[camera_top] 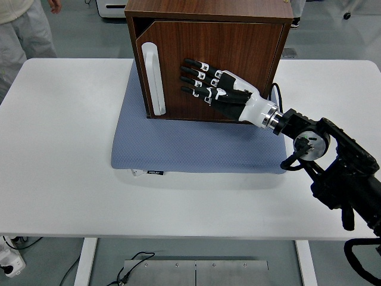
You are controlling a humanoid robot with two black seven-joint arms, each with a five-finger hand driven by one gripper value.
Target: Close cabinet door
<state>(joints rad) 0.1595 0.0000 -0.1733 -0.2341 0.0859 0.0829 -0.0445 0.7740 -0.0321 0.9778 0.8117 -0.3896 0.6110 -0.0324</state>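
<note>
Right hand [208,83] flat against the cabinet door [208,59], fingers spread, gripping nothing, just right of the white handle [156,78], pushing it flush.

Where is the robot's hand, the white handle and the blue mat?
right hand [211,84], head view: middle of the hand, flat against the door.
white handle [156,79], head view: middle of the upright bar on the door's left side.
blue mat [178,149], head view: bare part in front of the cabinet.
</note>
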